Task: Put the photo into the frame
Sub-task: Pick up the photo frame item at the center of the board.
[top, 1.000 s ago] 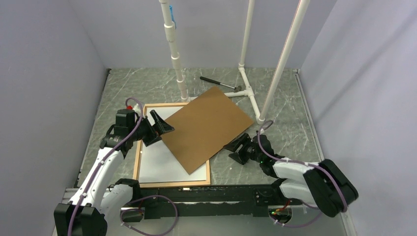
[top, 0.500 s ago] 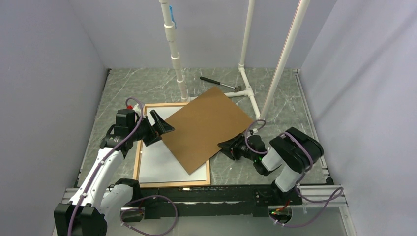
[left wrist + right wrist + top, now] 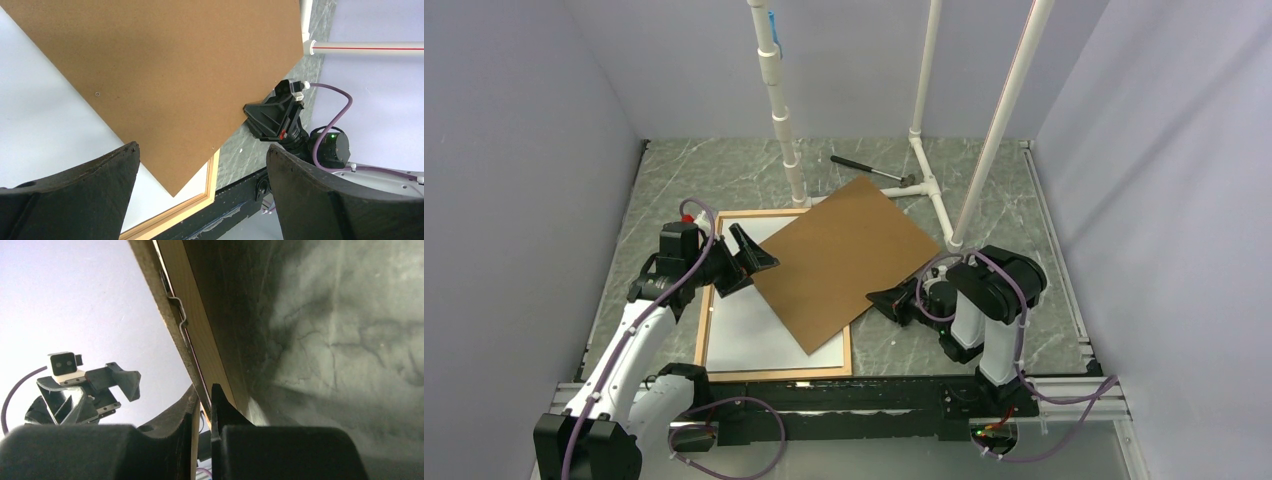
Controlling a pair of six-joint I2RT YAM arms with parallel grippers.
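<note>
The light-wood frame (image 3: 774, 373) (image 3: 170, 216) lies flat at left. Inside it is the photo (image 3: 744, 335) (image 3: 40, 115), plain white side up. A brown backing board (image 3: 844, 260) (image 3: 165, 60) rests slantwise across both and sticks out to the right. My right gripper (image 3: 884, 299) (image 3: 204, 395) is at the board's lower right edge. In the right wrist view its jaws are pinched onto that thin edge (image 3: 152, 275). My left gripper (image 3: 749, 258) (image 3: 202, 147) hangs open over the frame's upper left, beside the board's left corner, holding nothing.
A hammer (image 3: 869, 169) lies at the back. White pipe posts (image 3: 782, 110) (image 3: 999, 120) and their floor joint (image 3: 934, 190) stand behind the board. Grey walls close in on both sides, and a black rail (image 3: 854, 395) runs along the near edge.
The right arm folded upward and slid its gripper left onto the board's edge while its jaws narrowed from wide to pinched. The left arm, frame and board have not moved.
</note>
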